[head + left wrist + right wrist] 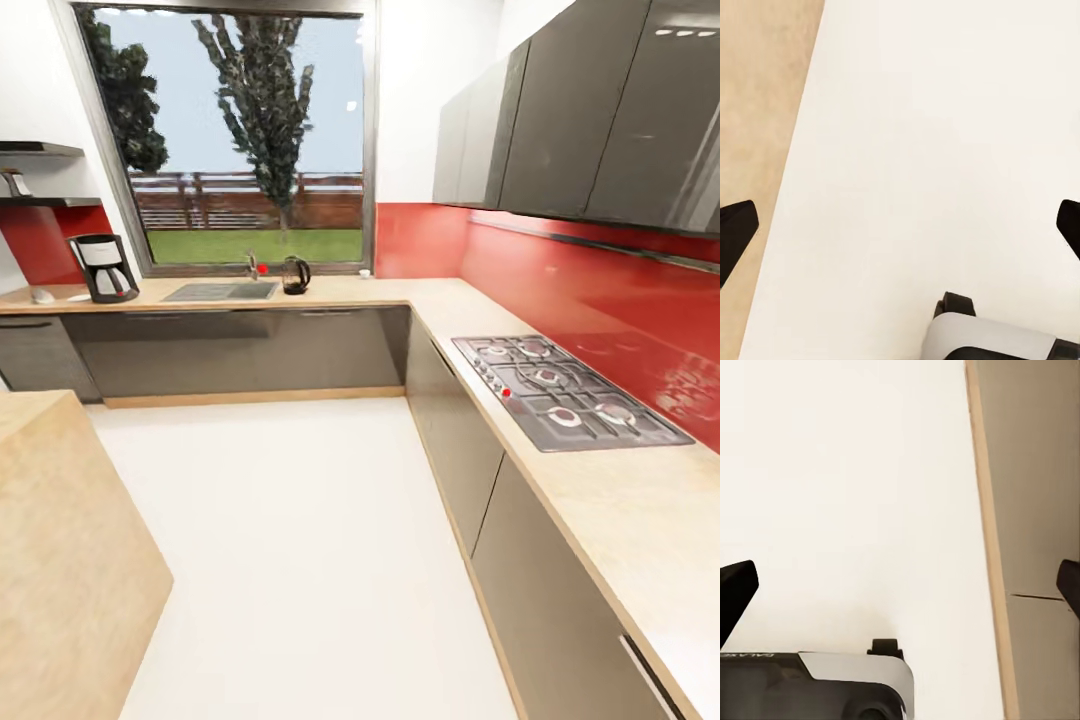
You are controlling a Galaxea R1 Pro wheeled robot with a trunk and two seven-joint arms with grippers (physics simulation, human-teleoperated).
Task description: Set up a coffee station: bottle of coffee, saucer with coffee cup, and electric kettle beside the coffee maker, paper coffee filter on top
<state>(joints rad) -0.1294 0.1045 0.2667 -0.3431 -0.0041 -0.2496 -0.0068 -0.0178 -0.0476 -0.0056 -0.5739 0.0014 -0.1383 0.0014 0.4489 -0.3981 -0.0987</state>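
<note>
In the head view the coffee maker stands at the far left of the kitchen countertop, under the window. The electric kettle sits on the same worktop just right of the sink. The kitchen shelf hangs on the wall above the coffee maker, with a small item on it, too small to name. Two small white things lie left of the coffee maker, also too small to name. My left gripper and right gripper both hang open over the white floor, empty.
A gas hob is set in the right-hand counter run, with grey wall cabinets above it. A sink lies under the window. A tan island corner juts in at the near left. White floor stretches between them.
</note>
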